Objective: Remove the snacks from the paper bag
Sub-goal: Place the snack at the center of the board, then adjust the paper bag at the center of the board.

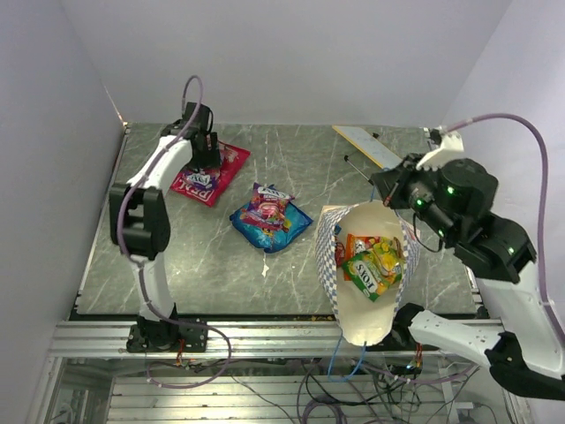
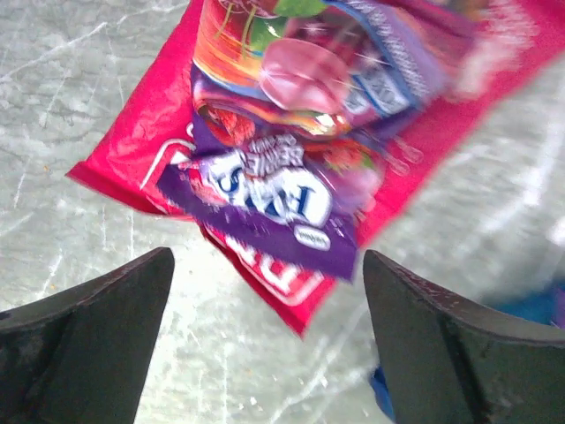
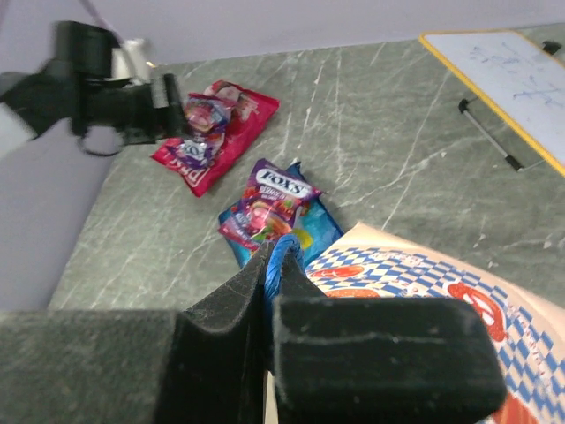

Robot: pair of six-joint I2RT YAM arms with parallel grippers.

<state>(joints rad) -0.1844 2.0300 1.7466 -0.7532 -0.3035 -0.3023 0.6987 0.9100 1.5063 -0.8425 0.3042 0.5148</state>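
Note:
The paper bag lies open-mouthed at the near right, checkered outside. Inside it are a yellow-green packet and an orange-red one. My right gripper is shut on the bag's blue string handle at the far rim. A red-pink packet lies at the far left with a small purple packet on it. My left gripper hovers open just above them, holding nothing; the purple packet looks blurred. A blue packet with a multicoloured one on it lies mid-table.
A white board with a yellow edge lies at the back right, also in the right wrist view. Walls close in at the left, back and right. The metal rail runs along the near edge.

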